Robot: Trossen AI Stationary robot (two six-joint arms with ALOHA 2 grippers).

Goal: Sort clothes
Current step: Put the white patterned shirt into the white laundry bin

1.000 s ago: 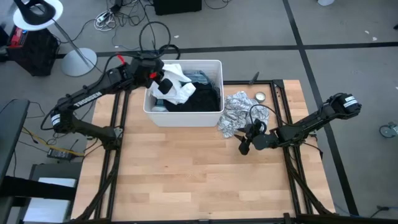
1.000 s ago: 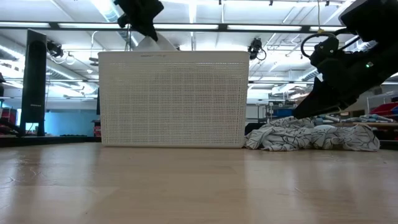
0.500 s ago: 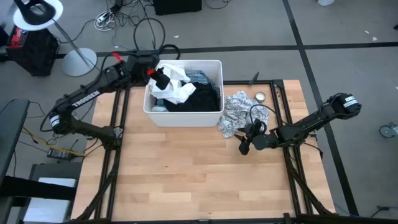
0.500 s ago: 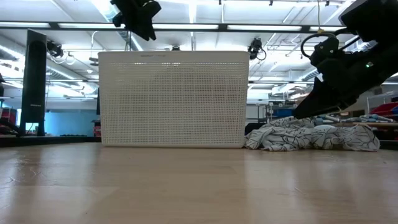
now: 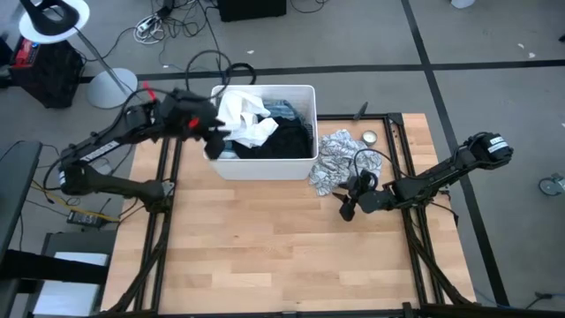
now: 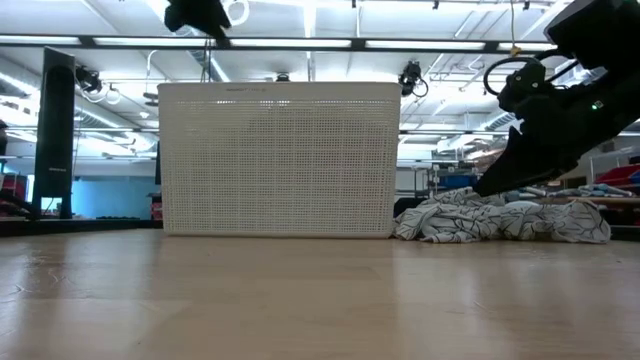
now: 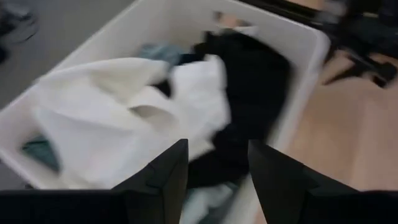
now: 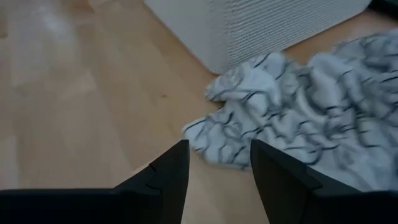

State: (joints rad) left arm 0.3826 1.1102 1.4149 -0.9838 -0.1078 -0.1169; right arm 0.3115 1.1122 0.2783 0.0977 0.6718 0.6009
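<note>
This is a robot lab, a big work room. The wooden worktop point(image 5: 265, 238) sits in a black metal frame, and two dark robot arms reach over it. The floor point(image 5: 494, 35) is grey with dark lines, and loose cables point(image 5: 168, 22) lie on it. A lamp stand point(image 5: 84, 53) is nearby. Long ceiling lights point(image 6: 330, 42) shine above, with more benches and gear far behind.

Tub point(image 5: 261, 166) at the table's point(image 5: 265, 238) far edge, left of centre. In it, shirt point(image 5: 240, 119) on the left, black garment point(image 5: 287, 141) right of it. Patterned cloth point(image 5: 333, 159) on the table just right of the tub. Left gripper point(image 5: 212, 134) over the tub's left rim. Right gripper point(image 5: 347, 210) near the cloth's near edge.
</note>
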